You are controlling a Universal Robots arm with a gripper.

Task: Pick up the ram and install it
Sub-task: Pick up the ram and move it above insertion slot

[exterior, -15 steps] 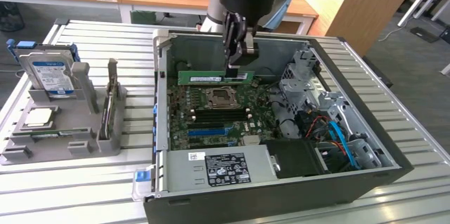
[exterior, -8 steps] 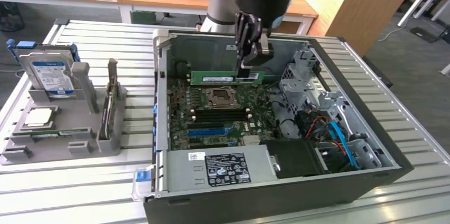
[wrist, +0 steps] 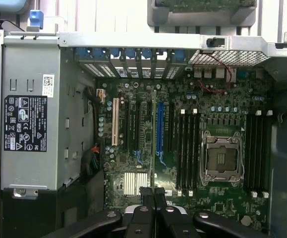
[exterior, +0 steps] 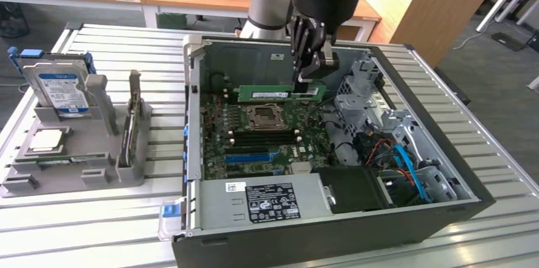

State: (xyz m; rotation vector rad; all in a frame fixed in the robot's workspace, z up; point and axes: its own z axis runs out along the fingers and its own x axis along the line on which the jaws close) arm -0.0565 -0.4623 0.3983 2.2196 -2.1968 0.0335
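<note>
You are holding the long, narrow green circuit-board ram stick [exterior: 274, 93] in the black two-finger gripper [exterior: 307, 82]. Its jaws are pinching narrowly on the end of the stick toward the exterior view's right. The stick is hanging level on its long edge above the green motherboard [exterior: 252, 145] inside the open black metal computer case [exterior: 337, 236]. This is probably so its contact edge is facing the dark memory slots [exterior: 265, 134] beside the silver processor socket [exterior: 264, 116]. It appears clear of every slot.
</note>
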